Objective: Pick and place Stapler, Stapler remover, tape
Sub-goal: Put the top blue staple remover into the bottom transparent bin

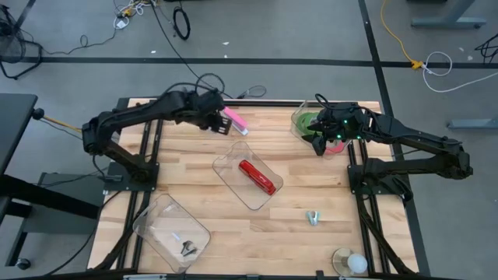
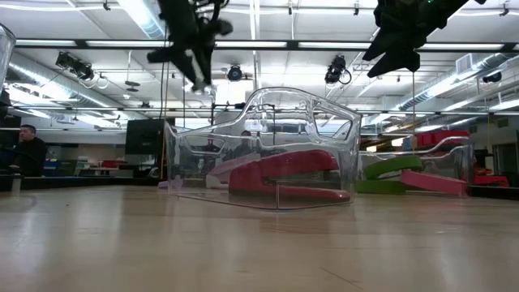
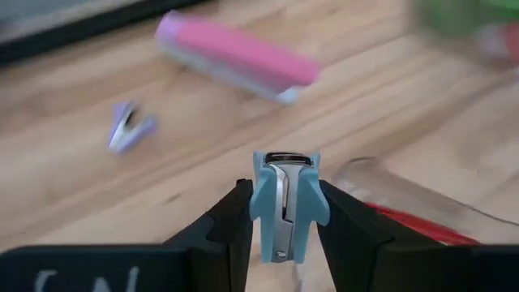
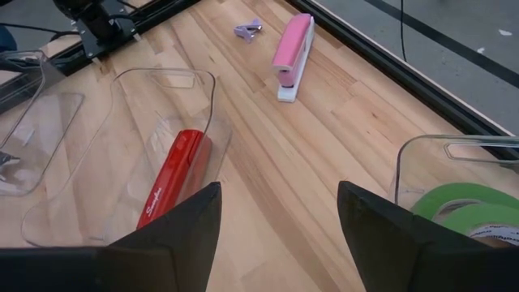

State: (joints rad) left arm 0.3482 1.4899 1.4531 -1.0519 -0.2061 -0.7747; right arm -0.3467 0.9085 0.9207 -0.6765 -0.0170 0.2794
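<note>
We see a pale butcher-block wooden table (image 1: 311, 194) on a black metal frame, standing on a grey floor strewn with black and yellow cables in the upper part of the high view.

At upper centre-left of that view the left gripper (image 1: 216, 123) hangs over the table's far edge, its dark fingers (image 3: 357, 235) pinching a light-blue plastic staple remover with a metal claw (image 3: 284, 207) between them. Just beside it lies a pink stapler with a white base (image 1: 236, 121), and the left wrist view shows a small lilac staple remover (image 3: 130, 130) near that stapler on the bare wood.

At frame centre sits a clear plastic tray (image 1: 226, 165) holding a glossy red stapler (image 1: 257, 176). Lower left is a second clear tray (image 1: 156, 218) with a small metal-grey staple remover (image 1: 187, 248) inside. Another pale staple remover (image 1: 312, 217) lies on the wood at lower centre-right, and a white roll of tape in a round holder (image 1: 352, 263) sits at the bottom right edge.

At upper right the right gripper (image 1: 321, 143) hovers with its fingers spread and nothing between them, beside a clear tub (image 4: 422, 162) that holds green rings of tape (image 4: 466, 207) and a red-pink one (image 2: 434, 182).

The low view shows a workshop with strip lights on the ceiling and a person (image 2: 28, 150) at far left.
</note>
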